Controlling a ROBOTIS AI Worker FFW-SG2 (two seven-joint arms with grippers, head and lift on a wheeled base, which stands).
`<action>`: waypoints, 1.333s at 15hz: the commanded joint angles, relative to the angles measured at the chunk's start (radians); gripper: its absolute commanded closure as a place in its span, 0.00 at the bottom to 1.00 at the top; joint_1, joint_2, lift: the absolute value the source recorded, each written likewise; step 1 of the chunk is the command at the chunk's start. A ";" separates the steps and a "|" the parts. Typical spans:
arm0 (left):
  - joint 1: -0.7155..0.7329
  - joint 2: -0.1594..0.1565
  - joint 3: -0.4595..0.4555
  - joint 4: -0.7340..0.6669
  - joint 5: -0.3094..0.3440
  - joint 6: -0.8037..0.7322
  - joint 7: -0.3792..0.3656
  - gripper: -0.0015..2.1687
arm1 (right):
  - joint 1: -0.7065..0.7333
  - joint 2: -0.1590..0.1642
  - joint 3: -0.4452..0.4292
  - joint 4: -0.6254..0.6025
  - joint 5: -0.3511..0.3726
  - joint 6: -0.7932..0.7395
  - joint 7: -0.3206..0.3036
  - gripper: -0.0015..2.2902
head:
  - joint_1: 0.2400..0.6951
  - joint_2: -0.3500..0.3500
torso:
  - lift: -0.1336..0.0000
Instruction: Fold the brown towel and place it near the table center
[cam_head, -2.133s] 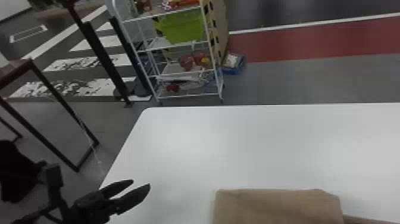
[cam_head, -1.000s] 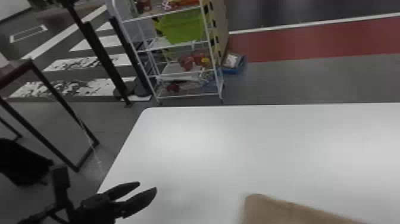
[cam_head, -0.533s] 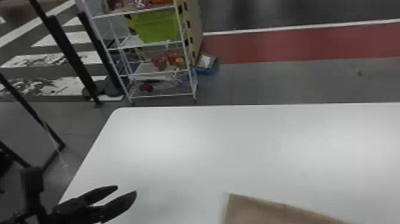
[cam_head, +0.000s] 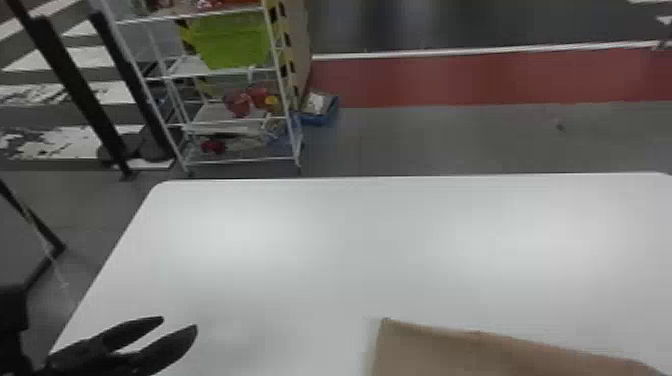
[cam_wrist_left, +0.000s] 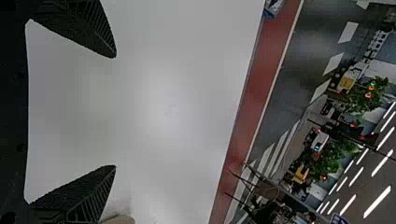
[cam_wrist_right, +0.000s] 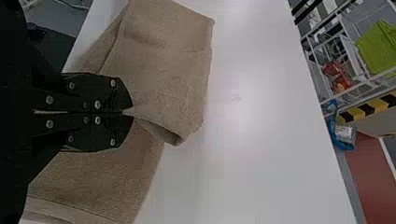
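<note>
One left gripper (cam_head: 179, 324), fingers apart, hangs above one white table (cam_head: 320, 240) in the head view, the brown towel (cam_head: 450, 355) farther to its right than half a second ago, one green bin (cam_head: 230, 42) and one blue tray (cam_head: 317, 120) holding something white beyond it. In the left wrist view, the left gripper (cam_wrist_left: 116, 112) spreads two fingers, towel near one. In the right wrist view, the right gripper (cam_wrist_right: 131, 112) pinches the towel between two fingers.

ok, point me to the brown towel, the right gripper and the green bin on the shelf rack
brown towel (cam_head: 450, 354): head view, upper part of the cloth
right gripper (cam_wrist_right: 127, 112): right wrist view, between its fingertips
green bin (cam_head: 231, 42): head view, middle of its front
</note>
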 joint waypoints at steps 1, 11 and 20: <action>0.003 -0.006 -0.006 0.002 0.001 0.000 0.000 0.01 | 0.029 0.002 0.030 0.086 0.024 0.005 0.003 0.82 | 1.00 0.66 | 0.09; 0.014 -0.006 -0.033 -0.003 -0.012 0.000 0.011 0.01 | 0.102 0.019 -0.229 0.031 -0.167 0.005 0.003 0.82 | 1.00 0.54 | 0.09; -0.022 -0.006 -0.085 0.026 -0.064 0.003 0.038 0.01 | 0.004 -0.031 -0.121 0.247 0.007 0.005 0.003 0.82 | 1.00 0.36 | 0.09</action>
